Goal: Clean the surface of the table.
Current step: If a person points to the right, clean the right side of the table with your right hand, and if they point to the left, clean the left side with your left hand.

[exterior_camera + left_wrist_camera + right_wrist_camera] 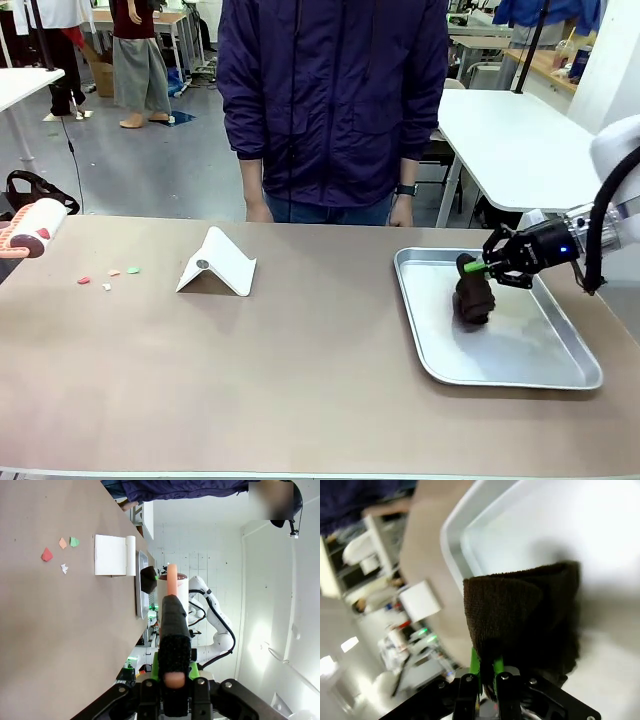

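The taupe-brown table (300, 390) carries a few small paper scraps, red, orange, green and white (108, 274), near its left end. My left gripper (173, 672) is shut on the black-sleeved pink handle of a lint roller (171, 587), which hangs over the table's left edge (30, 232), apart from the scraps (46, 555). My right gripper (478, 266) is shut on a dark brown cloth (474, 298) that hangs down into a silver tray (520, 372) on the right. In the right wrist view the cloth (525, 615) drapes from that gripper (486, 667) over the tray's floor.
A white folded card (217, 264) stands tent-like between the scraps and the tray. A person in a dark jacket stands at the far edge, hands (401, 212) hanging just behind the table. White-topped tables stand behind on the left and right.
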You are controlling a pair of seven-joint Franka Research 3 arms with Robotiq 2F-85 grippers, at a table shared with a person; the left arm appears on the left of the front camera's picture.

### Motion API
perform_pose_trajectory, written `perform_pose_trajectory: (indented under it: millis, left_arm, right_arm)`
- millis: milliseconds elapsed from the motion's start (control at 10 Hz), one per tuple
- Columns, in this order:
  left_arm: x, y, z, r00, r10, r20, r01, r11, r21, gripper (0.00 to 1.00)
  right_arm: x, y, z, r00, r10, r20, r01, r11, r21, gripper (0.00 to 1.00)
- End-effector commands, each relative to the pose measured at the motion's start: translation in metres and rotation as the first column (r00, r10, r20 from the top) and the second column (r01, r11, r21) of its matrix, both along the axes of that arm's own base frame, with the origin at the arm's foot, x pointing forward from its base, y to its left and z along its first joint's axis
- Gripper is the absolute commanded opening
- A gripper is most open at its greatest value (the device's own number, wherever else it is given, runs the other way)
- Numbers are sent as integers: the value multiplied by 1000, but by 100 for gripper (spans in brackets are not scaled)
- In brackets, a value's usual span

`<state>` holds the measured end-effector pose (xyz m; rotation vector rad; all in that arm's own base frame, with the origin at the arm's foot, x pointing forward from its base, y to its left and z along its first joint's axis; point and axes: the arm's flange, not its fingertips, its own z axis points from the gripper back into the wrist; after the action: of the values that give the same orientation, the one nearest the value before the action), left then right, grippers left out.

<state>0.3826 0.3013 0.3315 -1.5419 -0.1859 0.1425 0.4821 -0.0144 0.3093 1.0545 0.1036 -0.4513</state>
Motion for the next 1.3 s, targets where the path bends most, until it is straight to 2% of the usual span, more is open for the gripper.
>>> perform_pose_trajectory:
  millis: [0, 200, 400, 500, 600, 700, 800, 1200]
  left_arm:
    - [-3, -1, 3, 1000, -5, 24, 5, 1000, -13, 0]
    - [-3, -1, 3, 1000, -5, 24, 5, 1000, -13, 0]
    - [-3, -1, 3, 1000, -5, 24, 5, 1000, -13, 0]
    - [-3, -1, 3, 1000, -5, 24, 5, 1000, -13, 0]
    - [-3, -1, 3, 1000, -5, 24, 5, 1000, -13, 0]
    - [-3, -1, 3, 1000, -5, 24, 5, 1000, -13, 0]
    - [-3, -1, 3, 1000, -5, 24, 5, 1000, -13, 0]
    - [-3, -1, 3, 1000, -5, 24, 5, 1000, -13, 0]
  right_arm:
    - [-2, -14, -1, 998, 45, 46, -56, 961, 271, 11]
    - [-18, -31, 11, 988, 41, 149, -109, 870, 480, 11]
    - [-49, -54, 26, 955, 81, 286, -240, 777, 582, 11]
    - [-65, -65, 31, 943, 67, 325, -259, 764, 591, 11]
    - [-75, -75, 30, 958, -59, 281, -108, 834, 541, 11]
    - [-84, -78, 29, 951, -50, 306, -112, 866, 488, 11]
    - [-62, -70, 33, 959, 9, 282, -179, 793, 583, 11]
    - [-62, -70, 33, 959, 9, 282, -179, 793, 583, 11]
